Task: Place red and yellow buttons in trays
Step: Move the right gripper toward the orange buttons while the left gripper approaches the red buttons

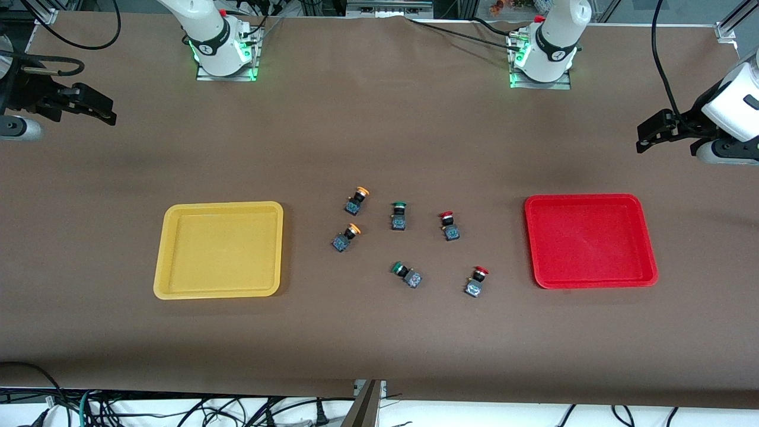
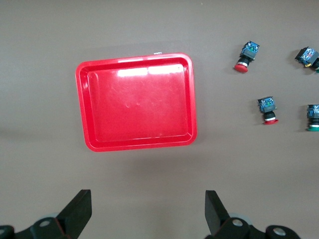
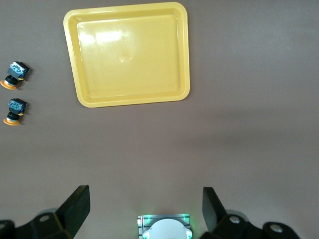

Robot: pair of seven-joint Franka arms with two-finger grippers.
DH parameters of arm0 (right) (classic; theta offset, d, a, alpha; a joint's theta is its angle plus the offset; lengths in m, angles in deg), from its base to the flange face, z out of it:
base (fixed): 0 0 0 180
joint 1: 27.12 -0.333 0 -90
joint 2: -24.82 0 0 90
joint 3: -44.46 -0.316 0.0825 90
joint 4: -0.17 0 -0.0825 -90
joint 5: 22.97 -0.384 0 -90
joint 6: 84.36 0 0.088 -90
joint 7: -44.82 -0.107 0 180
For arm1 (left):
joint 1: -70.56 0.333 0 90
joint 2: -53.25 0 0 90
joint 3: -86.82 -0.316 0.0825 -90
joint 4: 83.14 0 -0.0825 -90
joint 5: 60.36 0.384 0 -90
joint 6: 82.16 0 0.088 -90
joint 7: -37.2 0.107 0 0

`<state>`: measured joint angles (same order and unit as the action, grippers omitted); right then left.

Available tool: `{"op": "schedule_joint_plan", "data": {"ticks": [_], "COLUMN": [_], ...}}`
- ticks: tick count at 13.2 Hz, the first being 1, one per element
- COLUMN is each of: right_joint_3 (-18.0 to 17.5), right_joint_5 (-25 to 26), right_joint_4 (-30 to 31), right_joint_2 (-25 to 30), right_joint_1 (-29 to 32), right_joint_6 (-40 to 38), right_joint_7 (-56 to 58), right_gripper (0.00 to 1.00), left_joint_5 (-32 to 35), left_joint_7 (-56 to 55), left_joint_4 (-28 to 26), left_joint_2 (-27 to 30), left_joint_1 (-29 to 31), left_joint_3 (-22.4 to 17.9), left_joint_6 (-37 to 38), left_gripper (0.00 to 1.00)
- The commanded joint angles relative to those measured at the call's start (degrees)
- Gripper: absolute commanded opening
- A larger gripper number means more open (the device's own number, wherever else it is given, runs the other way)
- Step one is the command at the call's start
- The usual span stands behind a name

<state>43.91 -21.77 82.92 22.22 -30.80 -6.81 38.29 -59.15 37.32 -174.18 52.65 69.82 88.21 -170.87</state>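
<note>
Table: a brown cloth-covered table (image 1: 379, 130) is carrying two trays with a loose cluster of six switches between them.
Yellow tray: the shallow yellow rounded-rectangle plastic tray (image 1: 172, 249) is lying toward the right arm's end, with nothing in it and bare cloth ringing every edge.
Red tray: the matching shallow red plastic tray (image 1: 646, 249) is lying toward the left arm's end, also holding nothing, well apart from the cluster.
Yellow buttons: two dark-bodied switches with yellow-orange caps (image 1: 356, 201) (image 1: 344, 237) are lying tipped on the cloth, on the side of the cluster toward the yellow tray.
Red buttons: two red-capped switches (image 1: 449, 226) (image 1: 476, 281) are lying on the side toward the red tray, the second nearer the front camera.
Green switches: two green-capped switches (image 1: 398, 216) (image 1: 407, 274) are sitting mid-cluster, each clear of its neighbours.
Left gripper: the left gripper (image 2: 148, 211) is hanging over bare cloth at its own end of the table, fingers spread wide, carrying nothing.
Right gripper: the right gripper (image 3: 145, 209) is hanging over bare cloth at its own end, fingers equally wide, gripping nothing.
</note>
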Motion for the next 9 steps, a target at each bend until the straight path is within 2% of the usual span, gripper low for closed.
{"op": "schedule_joint_plan", "data": {"ticks": [1, 7, 9], "right_joint_3": [-0.24, -0.24, -0.24], "right_joint_5": [-0.15, -0.50, 1.60], "right_joint_4": [-0.23, -0.23, -0.23], "right_joint_2": [-0.04, -1.18, -5.46], "right_joint_1": [0.34, 0.43, 0.34], "right_joint_6": [-0.73, -0.03, 1.55], "right_joint_7": [0.82, 0.30, -0.14], "right_gripper": [1.00, 1.00, 1.00], "left_joint_5": [0.90, 0.90, 0.98], "left_joint_7": [1.02, 1.02, 0.93], "left_joint_4": [2.28, 2.28, 2.28], "left_joint_2": [-0.90, -0.89, -0.98], "left_joint_1": [-0.05, 0.04, 0.04], "left_joint_3": [0.29, 0.90, 0.99], "left_joint_6": [2.40, 2.40, 2.40], "left_gripper": [1.00, 1.00, 1.00]}}
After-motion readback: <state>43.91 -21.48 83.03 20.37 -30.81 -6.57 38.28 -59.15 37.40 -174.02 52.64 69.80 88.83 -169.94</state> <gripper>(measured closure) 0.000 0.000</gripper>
